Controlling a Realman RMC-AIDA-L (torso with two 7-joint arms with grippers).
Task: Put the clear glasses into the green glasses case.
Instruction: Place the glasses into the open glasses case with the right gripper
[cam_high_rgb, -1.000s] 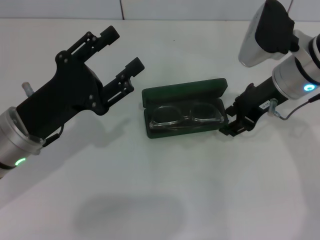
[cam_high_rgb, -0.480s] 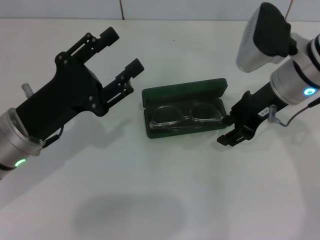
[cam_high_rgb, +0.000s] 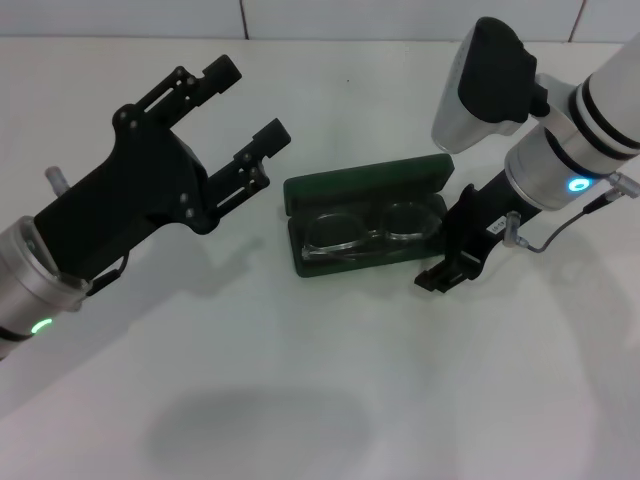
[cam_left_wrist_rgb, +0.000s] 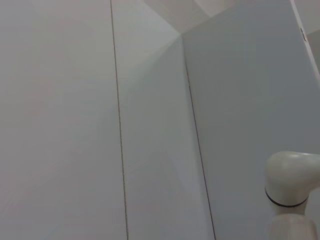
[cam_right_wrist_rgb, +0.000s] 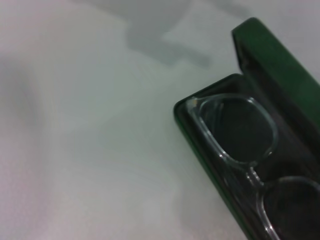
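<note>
- The white table (cam_high_rgb: 330, 400) carried everything in the head view.
- The left gripper (cam_high_rgb: 238, 110) hung over the table well to the left of the case, its jaws spread wide and holding nothing.
- The right gripper (cam_high_rgb: 443, 273) sat low at the case's front right corner, just beside it; its jaws were part open.
- The green glasses case (cam_high_rgb: 365, 188) lay open on the table between the two arms, lid tipped back on the far side.
- The clear glasses (cam_high_rgb: 372, 233) lay inside the case's lower half, lenses side by side against the dark lining, as the right wrist view (cam_right_wrist_rgb: 235, 127) also showed.
</note>
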